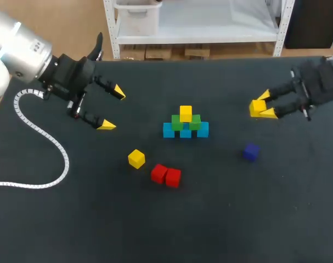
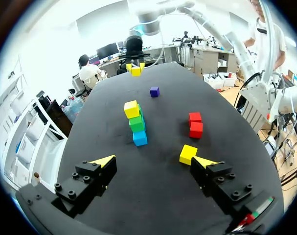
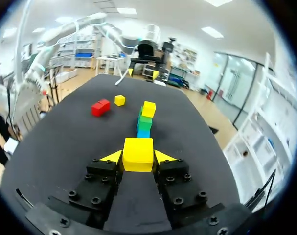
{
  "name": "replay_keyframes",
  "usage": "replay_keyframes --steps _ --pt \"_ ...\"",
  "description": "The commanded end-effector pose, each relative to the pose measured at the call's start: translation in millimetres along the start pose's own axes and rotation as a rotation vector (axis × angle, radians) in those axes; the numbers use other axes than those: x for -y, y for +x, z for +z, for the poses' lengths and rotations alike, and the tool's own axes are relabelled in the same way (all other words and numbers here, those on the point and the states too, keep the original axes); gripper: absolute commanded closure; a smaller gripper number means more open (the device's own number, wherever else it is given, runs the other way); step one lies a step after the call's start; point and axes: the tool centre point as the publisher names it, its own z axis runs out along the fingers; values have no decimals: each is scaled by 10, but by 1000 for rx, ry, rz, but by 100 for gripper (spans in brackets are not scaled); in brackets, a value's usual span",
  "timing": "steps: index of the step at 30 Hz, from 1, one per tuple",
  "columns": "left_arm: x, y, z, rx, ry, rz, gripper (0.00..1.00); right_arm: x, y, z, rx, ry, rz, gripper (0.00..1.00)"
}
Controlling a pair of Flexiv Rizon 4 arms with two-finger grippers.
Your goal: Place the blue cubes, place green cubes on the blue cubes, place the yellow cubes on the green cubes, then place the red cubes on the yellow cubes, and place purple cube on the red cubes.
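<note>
Yellow cube [image 3: 138, 154] tight within the right hand [image 1: 263, 107]; left hand [image 1: 113, 108] splayed and empty.

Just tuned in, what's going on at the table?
The right claw is shut on a yellow cube, off to the side of the stack: three blue, two green, one yellow on top. The left claw hangs open, empty. A spare yellow cube, two red cubes and the purple cube lie loose on the table.

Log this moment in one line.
right fingers: shut on yellow cube | left fingers: open | stack: three blue cubes, two green cubes, yellow top cube
</note>
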Motion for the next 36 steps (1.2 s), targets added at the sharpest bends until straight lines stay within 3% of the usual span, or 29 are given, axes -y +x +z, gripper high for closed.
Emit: replay_keyframes --steps 1,8,14,36 --pt "0 11 2 2 -1 3 0 337 132 224 73 -141 -41 100" --pt "0 11 2 2 -1 3 0 507 73 458 76 -90 -88 100" --pt "0 11 2 2 -1 3 0 503 -62 605 66 -50 -99 100" --pt "0 11 2 2 -1 3 0 317 -347 782 -71 -47 120 100"
